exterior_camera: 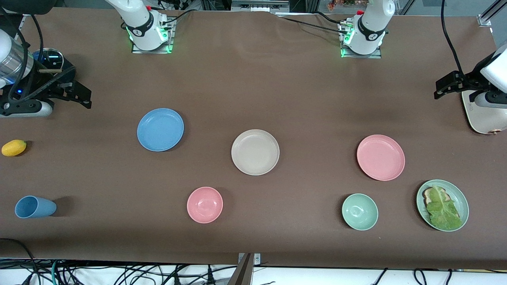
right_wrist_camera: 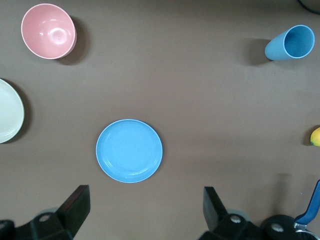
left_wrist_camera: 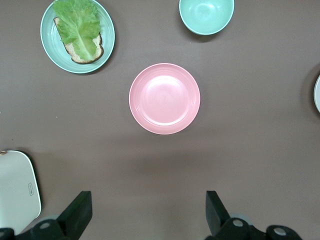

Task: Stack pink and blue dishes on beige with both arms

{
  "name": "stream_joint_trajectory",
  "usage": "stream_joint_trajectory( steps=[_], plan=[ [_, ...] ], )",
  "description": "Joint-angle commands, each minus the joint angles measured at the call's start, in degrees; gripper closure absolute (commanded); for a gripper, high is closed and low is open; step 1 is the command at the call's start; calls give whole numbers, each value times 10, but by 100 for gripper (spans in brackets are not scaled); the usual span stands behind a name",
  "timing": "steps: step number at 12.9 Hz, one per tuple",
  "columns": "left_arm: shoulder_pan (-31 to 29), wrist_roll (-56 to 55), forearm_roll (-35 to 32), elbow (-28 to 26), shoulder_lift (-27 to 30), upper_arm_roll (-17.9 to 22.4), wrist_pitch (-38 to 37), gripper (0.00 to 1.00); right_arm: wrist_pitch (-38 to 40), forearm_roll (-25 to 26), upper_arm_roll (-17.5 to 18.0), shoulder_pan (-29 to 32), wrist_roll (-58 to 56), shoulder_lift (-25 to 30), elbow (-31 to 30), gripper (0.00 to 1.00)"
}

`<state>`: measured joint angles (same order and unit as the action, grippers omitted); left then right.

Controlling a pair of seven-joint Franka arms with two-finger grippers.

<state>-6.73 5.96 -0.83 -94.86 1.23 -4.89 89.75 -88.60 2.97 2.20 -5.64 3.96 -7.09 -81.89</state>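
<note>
The beige plate [exterior_camera: 255,152] lies mid-table. The blue plate [exterior_camera: 160,129] [right_wrist_camera: 129,150] lies beside it toward the right arm's end, and the pink plate [exterior_camera: 380,157] [left_wrist_camera: 164,98] toward the left arm's end. All three are bare and apart from each other. My right gripper [exterior_camera: 81,95] [right_wrist_camera: 146,192] hangs open and empty over the table's edge at the right arm's end. Over the left arm's end my left gripper [exterior_camera: 439,89] [left_wrist_camera: 149,200] hangs open above bare cloth beside a white board [exterior_camera: 483,116], holding nothing.
Nearer the front camera stand a pink bowl [exterior_camera: 204,204], a mint bowl [exterior_camera: 359,211] and a mint plate [exterior_camera: 461,198] bearing lettuce on toast. A blue cup [exterior_camera: 35,206] stands upright and a lemon [exterior_camera: 14,147] rests at the right arm's end.
</note>
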Motion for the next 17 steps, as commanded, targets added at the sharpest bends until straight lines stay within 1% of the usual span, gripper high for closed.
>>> stream_joint_trajectory(
  steps=[1,7,17],
  plan=[
    [0,12,12,5,0,1,-6,0,18,2,1,-2,1,-3,12,0],
    [0,12,12,5,0,1,-6,0,19,2,1,-14,6,-1,12,0],
    [0,12,12,6,0,2,-6,0,12,3,0,-14,6,-2,12,0]
  ],
)
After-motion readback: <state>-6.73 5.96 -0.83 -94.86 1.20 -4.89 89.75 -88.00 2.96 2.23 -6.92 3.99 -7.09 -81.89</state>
